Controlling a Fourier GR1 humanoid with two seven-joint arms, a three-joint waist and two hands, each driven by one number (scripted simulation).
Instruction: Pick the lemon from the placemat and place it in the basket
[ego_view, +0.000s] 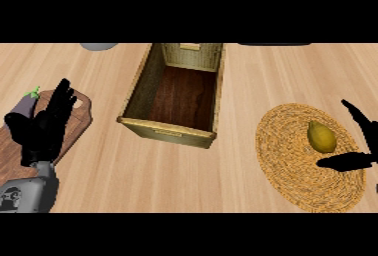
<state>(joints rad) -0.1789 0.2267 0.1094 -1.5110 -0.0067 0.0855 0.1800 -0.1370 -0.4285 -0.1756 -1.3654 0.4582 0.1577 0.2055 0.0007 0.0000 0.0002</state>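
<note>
Lower left: left hand (43, 125), open, fingers straight and up, resting over a dark wooden board (80, 117) with an eggplant (28, 101) at its far end. Right edge: right hand (353, 160), open, thumb and fingers spread either side of the lemon (321, 136), not closed on it. Lemon on the round woven placemat (295, 180). Farther, centre: open basket (166, 131). Top edge: grey object (99, 46), cut off.

The right hand (353, 150) is running off the right edge beside the lemon (321, 137); the left hand (43, 127) is covering part of an eggplant (28, 102).
</note>
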